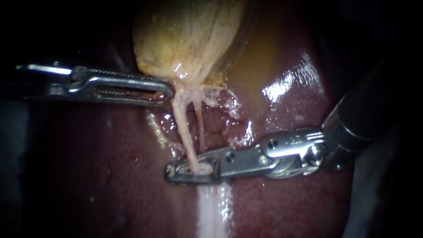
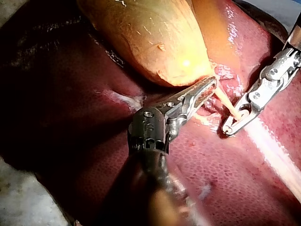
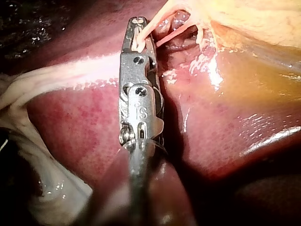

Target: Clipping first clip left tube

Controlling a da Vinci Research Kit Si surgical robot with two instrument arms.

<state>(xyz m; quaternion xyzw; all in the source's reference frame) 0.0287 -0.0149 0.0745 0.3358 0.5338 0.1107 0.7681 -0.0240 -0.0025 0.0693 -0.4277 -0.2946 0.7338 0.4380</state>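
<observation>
The right instrument (image 1: 194, 169) has its pincer clamped on the left tube (image 1: 183, 128) below the gallbladder (image 1: 189, 35), whose neck the left instrument (image 1: 168, 92) holds with its pincer closed. I judge the clip is being pressed now; next the pincer must open gently.

pale pink left tube (image 1: 184, 130) stretched taut below the gallbladder (image 1: 189, 35).

A pale grey surface (image 2: 21, 207) shows at the edge, darkness at other edges
</observation>
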